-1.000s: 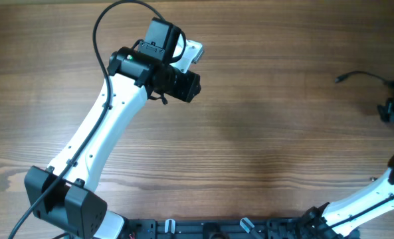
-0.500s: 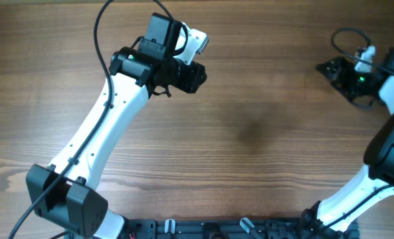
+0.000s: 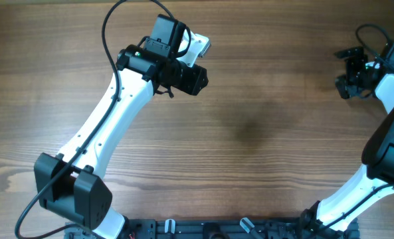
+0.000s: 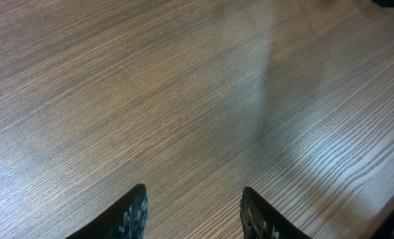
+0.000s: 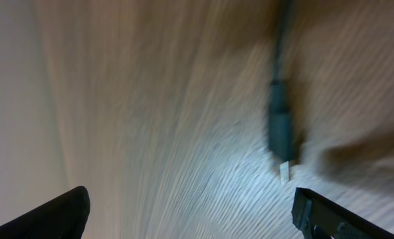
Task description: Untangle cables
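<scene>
Cable, thin and dark, with a thicker plug body and a small pale metallic tip [image 5: 281,136], is recorded in the right wrist view. It is heavily blurred, and only one strand is made out. The right gripper [image 5: 190,196] is noted with its jaws spread wide and nothing between them. The left gripper [image 4: 193,211] is noted with its jaws partly apart over bare board, nothing held. A brown wood-grain tabletop [image 3: 270,133] is seen under both arms, with a plain pale surface [image 5: 10,99] beyond its edge. The plug is found ahead of the right gripper, nearer its right-hand finger [image 5: 329,216] and clear of both fingers.
</scene>
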Tool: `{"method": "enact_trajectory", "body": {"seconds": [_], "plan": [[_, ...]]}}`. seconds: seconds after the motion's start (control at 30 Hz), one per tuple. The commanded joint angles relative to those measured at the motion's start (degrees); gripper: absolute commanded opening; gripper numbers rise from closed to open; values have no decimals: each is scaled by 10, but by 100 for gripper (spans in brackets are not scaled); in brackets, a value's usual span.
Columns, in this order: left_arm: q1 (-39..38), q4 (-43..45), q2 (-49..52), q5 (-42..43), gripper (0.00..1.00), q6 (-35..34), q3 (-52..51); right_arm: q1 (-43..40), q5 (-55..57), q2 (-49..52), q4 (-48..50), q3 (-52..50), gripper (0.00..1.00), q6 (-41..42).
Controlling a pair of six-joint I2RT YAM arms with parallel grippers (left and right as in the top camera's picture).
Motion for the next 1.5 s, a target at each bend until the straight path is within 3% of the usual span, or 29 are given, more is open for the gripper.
{"method": "enact_trajectory", "body": {"seconds": [0.0,0.17,0.3,0.43,0.57,0.7,0.8,0.87,1.07,1.27,1.47], "plan": [[-3,0,3,10,47,9,0,11,105,-6,6,-2,100,44],[-3,0,3,10,47,9,0,11,150,-6,29,-2,100,54],[-3,2,3,10,47,9,0,11,187,-3,30,-2,86,56],[-3,10,3,10,47,9,0,11,185,17,47,-2,84,55],[-3,11,3,10,46,9,0,12,185,40,57,-2,72,54],[-3,11,3,10,46,9,0,14,184,66,65,-2,75,54],[-3,11,3,10,46,9,0,16,184,85,68,-2,72,51],[-3,11,3,10,46,9,0,17,184,101,70,-2,64,49],[-3,11,3,10,46,9,0,18,170,143,43,-2,4,4],[-3,10,3,12,45,9,0,16,167,147,-16,-2,4,-106],[-3,3,3,12,45,9,0,-43,153,56,-52,-1,4,-113]]}}
